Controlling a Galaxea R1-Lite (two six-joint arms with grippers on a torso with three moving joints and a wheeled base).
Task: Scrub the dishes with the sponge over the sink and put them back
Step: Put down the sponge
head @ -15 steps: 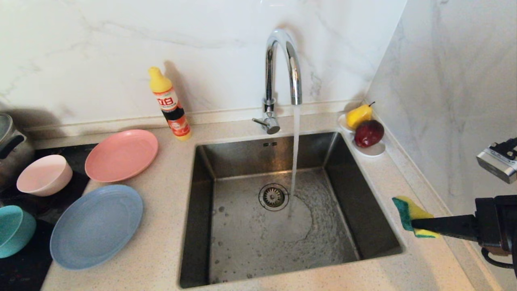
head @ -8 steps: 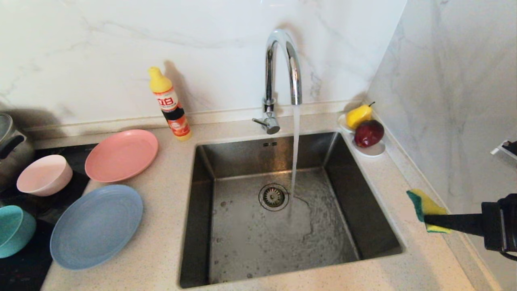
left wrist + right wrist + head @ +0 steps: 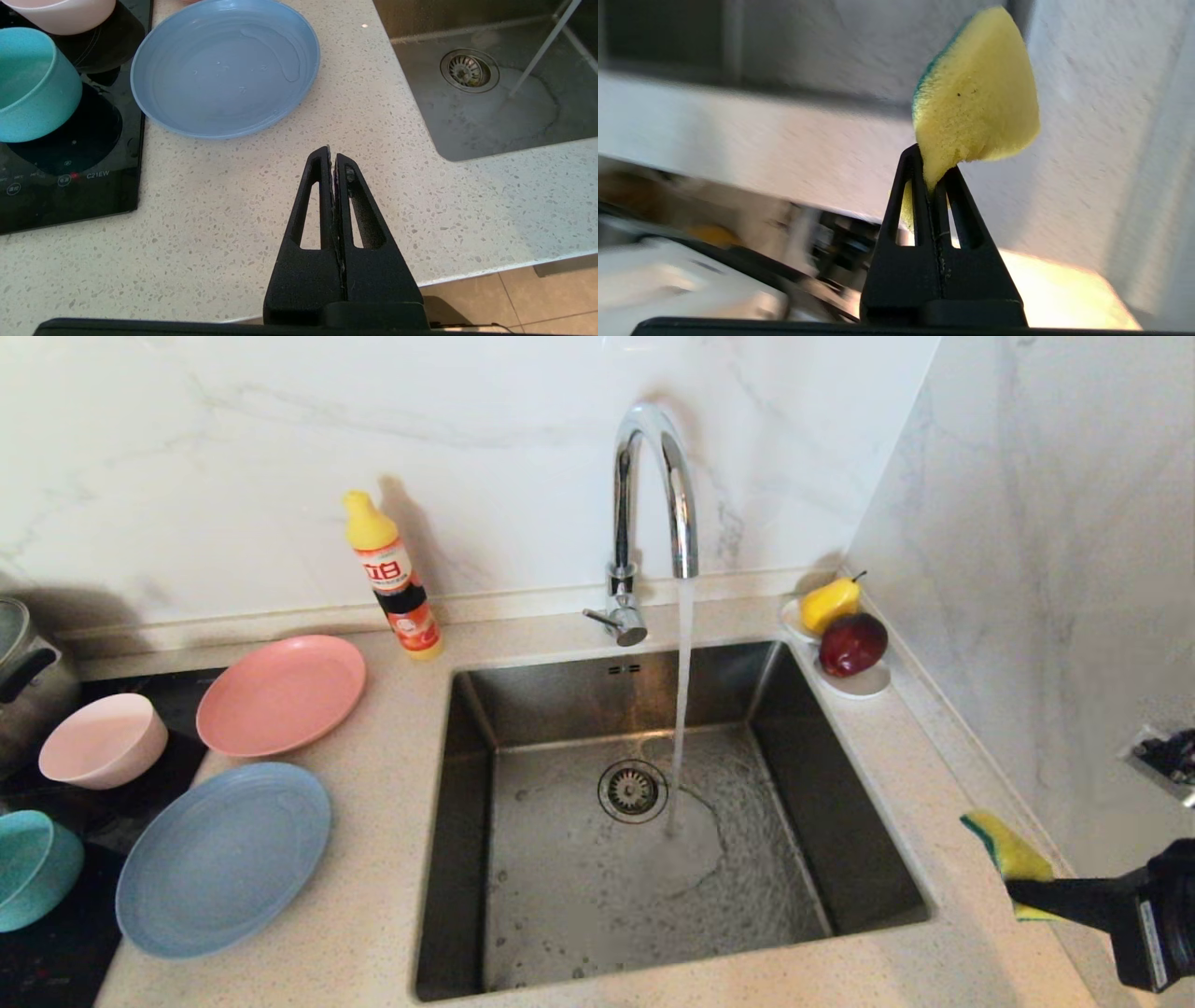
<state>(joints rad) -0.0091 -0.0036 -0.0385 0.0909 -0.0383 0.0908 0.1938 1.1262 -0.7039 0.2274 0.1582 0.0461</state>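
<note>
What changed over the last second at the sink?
The right claw, shut on the sponge, drew back toward the right edge of the head view, away from the sink, and slightly lower. The dishes, running tap and bottle stayed put.

Detergent bottle, head view: label has two large red Chinese characters on white, reading "立白"; smaller print below too small to read. Induction hob, left wrist view: white "C21EW" on its black glass front edge, next to small round touch icons, captions unreadable. Nothing else legible.
</note>
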